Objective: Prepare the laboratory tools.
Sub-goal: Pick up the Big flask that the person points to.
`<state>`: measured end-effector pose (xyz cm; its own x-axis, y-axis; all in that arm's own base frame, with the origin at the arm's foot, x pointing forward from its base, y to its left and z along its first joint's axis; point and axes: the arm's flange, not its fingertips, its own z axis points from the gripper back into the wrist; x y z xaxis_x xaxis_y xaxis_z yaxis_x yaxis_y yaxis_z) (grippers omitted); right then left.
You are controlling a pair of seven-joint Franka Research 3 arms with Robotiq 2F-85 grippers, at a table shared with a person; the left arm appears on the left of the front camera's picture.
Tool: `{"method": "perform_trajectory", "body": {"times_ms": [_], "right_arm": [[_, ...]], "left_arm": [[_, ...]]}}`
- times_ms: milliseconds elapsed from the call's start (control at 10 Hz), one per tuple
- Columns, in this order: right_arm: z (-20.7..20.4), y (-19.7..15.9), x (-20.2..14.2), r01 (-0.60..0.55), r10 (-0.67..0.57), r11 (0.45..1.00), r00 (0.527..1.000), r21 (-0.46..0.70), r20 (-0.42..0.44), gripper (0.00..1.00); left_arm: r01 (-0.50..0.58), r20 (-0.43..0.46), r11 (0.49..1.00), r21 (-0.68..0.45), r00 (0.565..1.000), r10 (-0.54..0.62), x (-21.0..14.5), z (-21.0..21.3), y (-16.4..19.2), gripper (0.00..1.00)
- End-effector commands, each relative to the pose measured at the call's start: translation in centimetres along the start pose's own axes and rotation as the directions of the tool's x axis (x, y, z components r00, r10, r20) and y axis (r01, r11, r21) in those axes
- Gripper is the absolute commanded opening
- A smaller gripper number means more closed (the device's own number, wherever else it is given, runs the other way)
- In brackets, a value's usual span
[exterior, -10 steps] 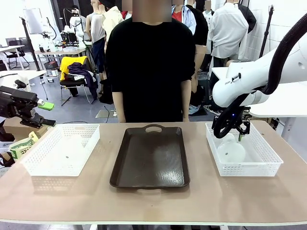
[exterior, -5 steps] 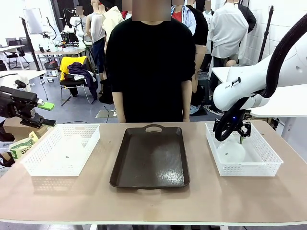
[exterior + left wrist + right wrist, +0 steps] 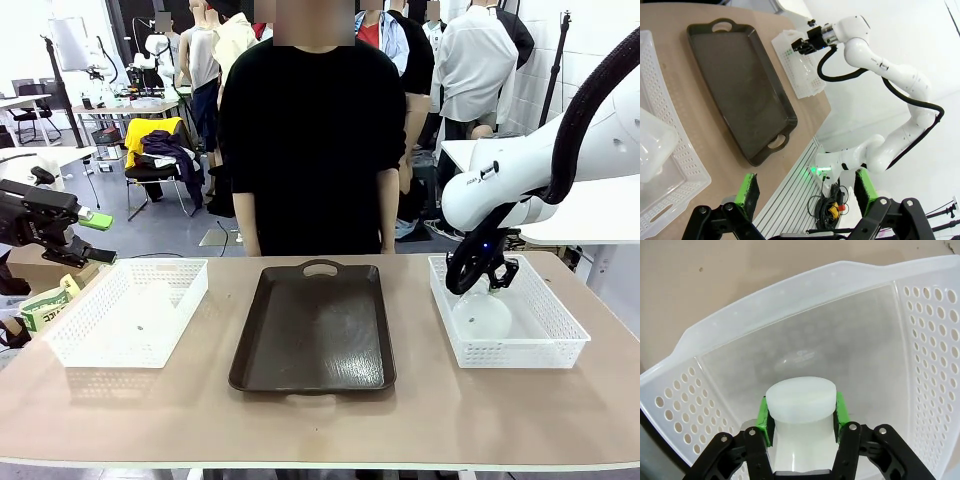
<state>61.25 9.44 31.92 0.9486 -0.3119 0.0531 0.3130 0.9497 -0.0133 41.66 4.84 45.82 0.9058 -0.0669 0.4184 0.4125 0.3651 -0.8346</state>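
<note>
Tabletop (image 3: 200, 420) of pale wood, described from left to right. Beyond its left edge the left gripper (image 3: 98, 238) hangs in the air, its green-padded fingers spread wide with nothing between them. Below it sits a green-and-white packet (image 3: 38, 308) whose print is too small to read. At the table's left end stands the left basket (image 3: 62, 352), white mesh, with the left flask (image 3: 652, 145) inside it, a frosted pale shape. A dark brown tray (image 3: 315, 330) with handle cut-outs lies in the middle, and a person (image 3: 315, 130) in a black top stands behind it. At the right end, the right basket (image 3: 520, 360) holds the right flask (image 3: 482, 315). The right gripper (image 3: 801, 415) is clamped on its narrow neck, one green pad on each side just under the lip. Small dark lettering on the right arm (image 3: 500, 175) cannot be read.
</note>
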Motion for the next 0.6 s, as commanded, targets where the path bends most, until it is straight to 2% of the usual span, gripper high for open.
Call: {"method": "perform_trajectory", "body": {"times_ms": [0, 300, 400, 500], "right_arm": [[-0.03, 0.32, 0.62, -0.003, 0.003, 1.0, 1.0, -0.03, -0.011, 0.0], [0.12, -0.42, 0.55, 0.037, -0.038, 0.998, 0.999, -0.056, -0.026, 0.0], [0.01, -0.27, 0.06, 0.005, -0.005, 1.0, 1.0, -0.009, -0.012, 0.0], [0.01, -0.27, 0.06, 0.005, -0.005, 1.0, 1.0, -0.009, -0.012, 0.0]], "left_arm": [[-0.005, 0.004, 1.0, -0.013, 1.0, 0.005, 0.14, 0.24, -0.21, 1.0], [-0.005, 0.004, 1.0, -0.013, 1.0, 0.005, 0.14, 0.24, -0.21, 1.0], [-0.005, 0.004, 1.0, -0.013, 1.0, 0.005, 0.14, 0.24, -0.21, 1.0], [-0.005, 0.004, 1.0, -0.013, 1.0, 0.005, 0.14, 0.24, -0.21, 1.0]]}}
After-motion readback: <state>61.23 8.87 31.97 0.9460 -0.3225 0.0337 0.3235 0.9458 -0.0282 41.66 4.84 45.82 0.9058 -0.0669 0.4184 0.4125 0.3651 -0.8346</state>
